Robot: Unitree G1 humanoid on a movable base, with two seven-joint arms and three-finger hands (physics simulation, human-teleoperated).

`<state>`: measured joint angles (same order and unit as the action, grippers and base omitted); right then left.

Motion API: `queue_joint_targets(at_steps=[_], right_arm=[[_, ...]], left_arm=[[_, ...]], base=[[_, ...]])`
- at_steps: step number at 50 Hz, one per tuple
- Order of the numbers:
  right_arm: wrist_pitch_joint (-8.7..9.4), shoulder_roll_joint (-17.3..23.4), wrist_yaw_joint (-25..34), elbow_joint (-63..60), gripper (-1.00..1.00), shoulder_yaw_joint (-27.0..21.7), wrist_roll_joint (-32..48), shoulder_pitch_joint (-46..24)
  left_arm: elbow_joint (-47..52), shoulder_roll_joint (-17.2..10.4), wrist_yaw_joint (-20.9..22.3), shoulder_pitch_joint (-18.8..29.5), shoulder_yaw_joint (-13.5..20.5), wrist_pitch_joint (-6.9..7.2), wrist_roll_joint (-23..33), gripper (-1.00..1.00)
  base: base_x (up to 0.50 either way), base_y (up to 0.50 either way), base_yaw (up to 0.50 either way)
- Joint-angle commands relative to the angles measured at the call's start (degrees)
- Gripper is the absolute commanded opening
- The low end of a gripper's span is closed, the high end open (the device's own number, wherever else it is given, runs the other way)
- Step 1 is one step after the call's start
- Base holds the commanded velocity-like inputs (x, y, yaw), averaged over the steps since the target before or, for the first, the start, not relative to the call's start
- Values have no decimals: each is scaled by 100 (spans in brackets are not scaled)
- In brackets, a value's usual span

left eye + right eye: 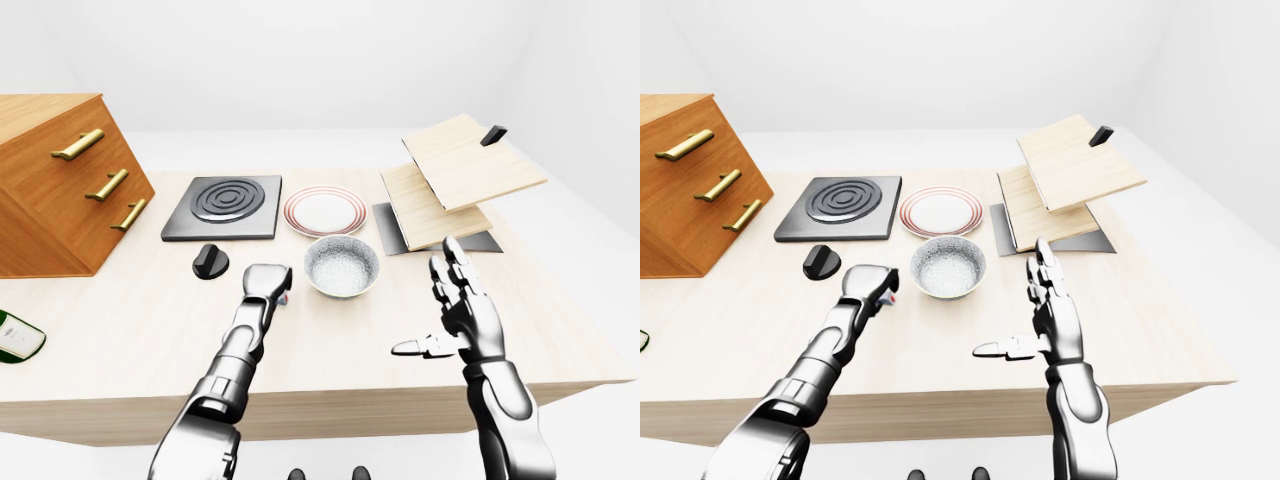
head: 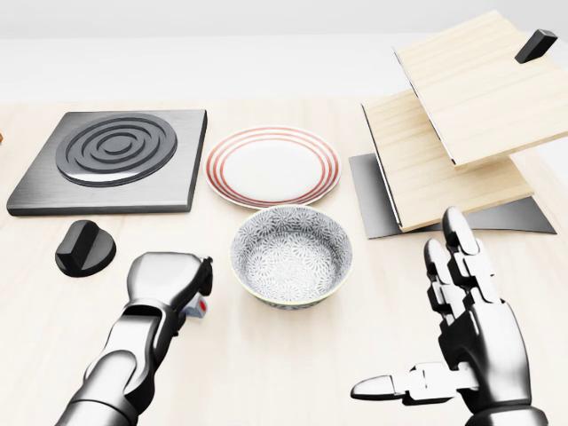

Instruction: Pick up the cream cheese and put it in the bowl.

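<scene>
the left robot hand [image 2: 169,282] is seen curled over a small red-and-white item, seemingly the cream cheese [image 2: 199,306], just left of the patterned bowl [image 2: 291,256] on the desk [image 2: 293,373]. the right robot hand [image 2: 461,337] is held open, empty, fingers spread.

bare table [image 2: 293,373] lies between the left hand [image 2: 169,282] and the bowl [image 2: 291,256] — a clear lane. the plate [image 2: 273,166] crowds the bowl's top edge — perhaps touching.
</scene>
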<state>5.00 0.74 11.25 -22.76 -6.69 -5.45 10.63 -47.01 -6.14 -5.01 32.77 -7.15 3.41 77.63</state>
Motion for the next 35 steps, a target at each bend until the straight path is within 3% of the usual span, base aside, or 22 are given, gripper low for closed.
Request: queue_joint_targets(at_steps=[1,3,4,7,9,12,16,21,30,35], right_arm=[[0,-9,17,-68,100,-45,-32,54],[0,-16,19,-140,100,-47,-39,81],[0,-25,25,-235,100,-39,-43,131],[0,-31,63,-373,100,-94,-83,220],[0,-35,84,-395,100,-127,-102,238],[0,-51,124,-380,100,-206,-132,267],[0,-80,143,-396,100,-206,-117,290],[0,-86,151,-333,100,-204,-110,278],[0,-109,140,-186,100,-120,-54,301],[0,-103,119,-190,100,-87,-54,316]], left_arm=[[-386,18,-240,143,-21,23,-52,-35],[-499,16,-312,210,-14,13,-88,-40],[-649,12,-392,268,-13,4,-103,-55],[-888,-1,-527,352,-25,-12,-145,-71],[-961,-5,-572,375,-33,-24,-161,-74],[-1161,-22,-663,465,-38,-35,-205,-98],[-972,-53,-597,426,-66,30,-188,-100],[151,-131,-6,144,5,158,-132,-100],[1833,-220,838,-364,159,159,156,-100],[2153,-200,1034,-461,250,159,212,-100]], base=[[0,0,0],[0,0,0],[0,0,0],[0,0,0],[0,0,0],[0,0,0],[0,0,0],[0,0,0],[0,0,0],[0,0,0]])
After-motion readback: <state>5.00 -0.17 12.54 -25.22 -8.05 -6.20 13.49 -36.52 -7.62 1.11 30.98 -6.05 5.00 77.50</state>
